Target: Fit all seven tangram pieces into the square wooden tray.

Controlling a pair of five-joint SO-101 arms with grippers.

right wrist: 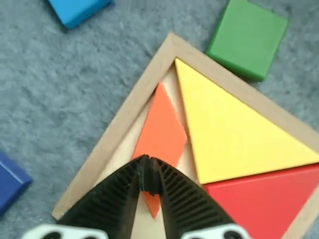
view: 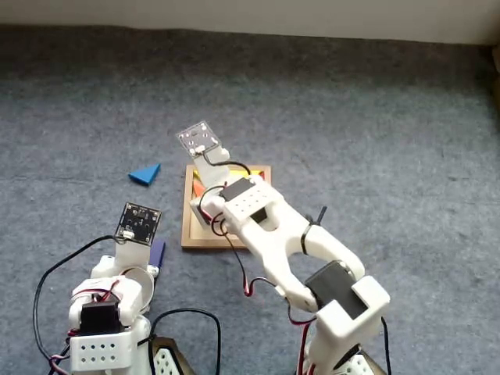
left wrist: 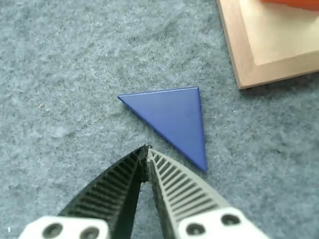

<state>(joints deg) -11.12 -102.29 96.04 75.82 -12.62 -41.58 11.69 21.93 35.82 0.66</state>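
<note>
Trouble is looming inside the square wooden tray (right wrist: 115, 134): the right jaws, pressed together, are hovering over the thin orange parallelogram block (right wrist: 162, 132), and a shove could be wedging it against the rim or riding it onto the large yellow triangle (right wrist: 229, 134). The left jaws, also pressed together, are pointing at the dark blue triangular block (left wrist: 174, 119), lying flat near the tray's corner on the fuzzy grey counter (left wrist: 60, 59); its smooth, sharp-cornered slab is looking hard to pinch.
</note>
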